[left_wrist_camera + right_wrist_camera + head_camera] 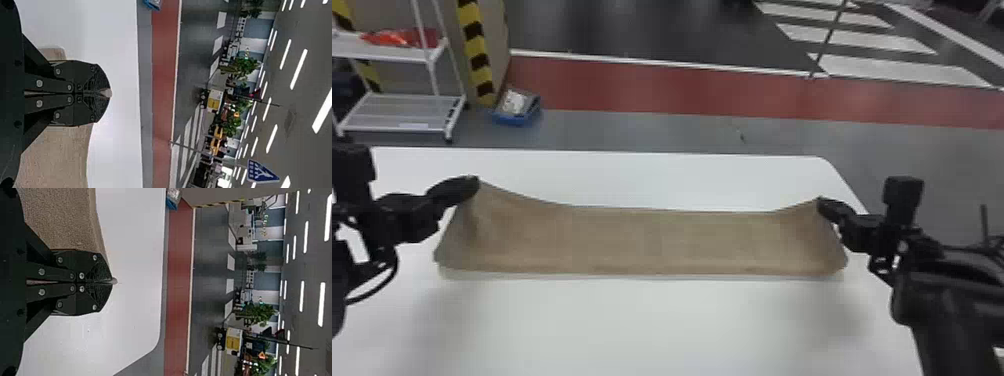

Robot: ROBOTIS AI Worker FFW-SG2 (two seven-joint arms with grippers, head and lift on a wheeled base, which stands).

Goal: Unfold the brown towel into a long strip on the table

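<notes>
Towel [657, 240] spans left gripper [473, 183] to right gripper [823, 202], inside table's far edge [652, 157].

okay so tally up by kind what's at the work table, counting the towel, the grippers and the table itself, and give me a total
Brown towel: 1
Grippers: 2 (left gripper, right gripper)
White table: 1
Total: 4
</notes>
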